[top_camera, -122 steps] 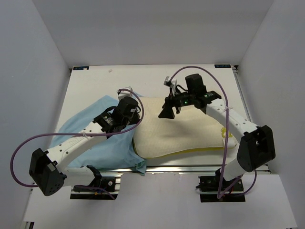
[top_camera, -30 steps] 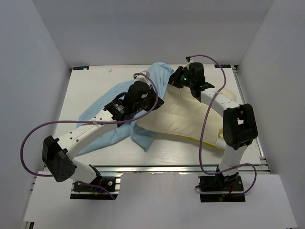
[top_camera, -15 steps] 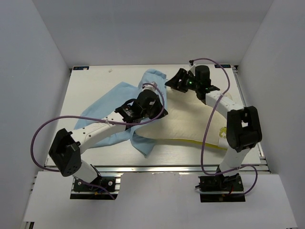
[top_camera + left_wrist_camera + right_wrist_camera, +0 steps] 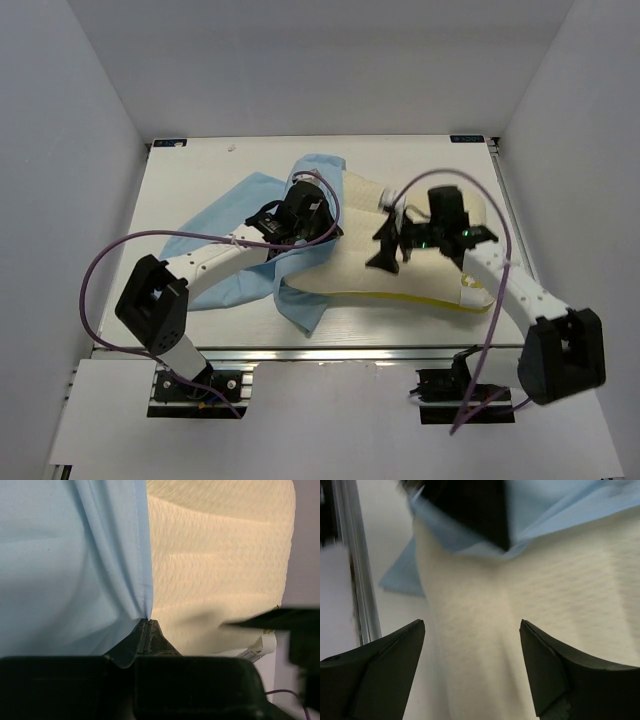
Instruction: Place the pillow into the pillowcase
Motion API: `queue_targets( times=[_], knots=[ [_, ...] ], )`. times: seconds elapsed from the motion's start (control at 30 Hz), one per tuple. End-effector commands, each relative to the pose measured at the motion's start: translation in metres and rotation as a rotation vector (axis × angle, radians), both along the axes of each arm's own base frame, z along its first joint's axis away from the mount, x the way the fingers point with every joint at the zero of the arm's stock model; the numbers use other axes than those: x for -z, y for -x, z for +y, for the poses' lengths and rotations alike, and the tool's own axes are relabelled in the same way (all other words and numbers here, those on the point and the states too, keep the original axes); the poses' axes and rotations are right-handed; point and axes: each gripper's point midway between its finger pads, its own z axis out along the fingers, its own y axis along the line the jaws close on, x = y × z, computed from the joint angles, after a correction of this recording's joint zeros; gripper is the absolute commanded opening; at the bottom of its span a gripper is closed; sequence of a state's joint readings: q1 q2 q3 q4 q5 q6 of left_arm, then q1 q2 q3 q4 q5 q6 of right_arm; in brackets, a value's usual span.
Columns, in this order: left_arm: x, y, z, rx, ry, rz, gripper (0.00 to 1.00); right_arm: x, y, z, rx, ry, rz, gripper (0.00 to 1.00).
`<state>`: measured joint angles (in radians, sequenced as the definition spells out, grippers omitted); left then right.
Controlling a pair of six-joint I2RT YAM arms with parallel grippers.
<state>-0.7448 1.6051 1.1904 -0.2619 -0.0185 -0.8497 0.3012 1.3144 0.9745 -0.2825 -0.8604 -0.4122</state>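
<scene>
The cream pillow (image 4: 430,275) lies across the middle of the table, dotted and thick, with a yellow rim along its near side. The light blue pillowcase (image 4: 225,275) spreads to the left, and its edge drapes over the pillow's left end. My left gripper (image 4: 328,232) is shut on that edge; in the left wrist view the hem of the pillowcase (image 4: 65,565) is pinched at the gripper (image 4: 145,623) beside the pillow (image 4: 215,570). My right gripper (image 4: 380,258) hovers open over the pillow's middle. In its own view the right gripper (image 4: 472,625) frames bare pillow (image 4: 545,585), with the pillowcase (image 4: 555,505) beyond.
The white table (image 4: 200,165) is boxed in by grey walls on three sides. An aluminium rail (image 4: 330,350) runs along the near edge, with both arm bases in front of it. The right arm's cable (image 4: 470,185) loops above the pillow's right part.
My right gripper has opened, left the pillowcase's far corner and swung back toward the near side over the pillow. The left gripper stays shut on the hem and has shifted toward the table's middle.
</scene>
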Motion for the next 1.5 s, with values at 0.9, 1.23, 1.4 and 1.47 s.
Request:
queue_targets(
  times=[0.9,1.23,1.4,1.47],
  knots=[
    [-0.05,0.111,0.104,-0.013,-0.293,-0.161,0.72,0.083,0.02,0.04,-0.101,0.351,-0.48,0.88],
    [0.03,0.146,0.126,-0.059,-0.536,-0.197,0.63,0.085,0.02,0.043,-0.085,0.348,-0.415,0.88],
    [0.028,0.131,0.136,-0.138,-0.645,-0.279,0.69,0.088,0.022,0.043,-0.085,0.346,-0.395,0.88],
    [0.026,0.125,0.134,-0.143,-0.676,-0.306,0.69,0.087,0.022,0.044,-0.085,0.343,-0.39,0.88]
  ],
)
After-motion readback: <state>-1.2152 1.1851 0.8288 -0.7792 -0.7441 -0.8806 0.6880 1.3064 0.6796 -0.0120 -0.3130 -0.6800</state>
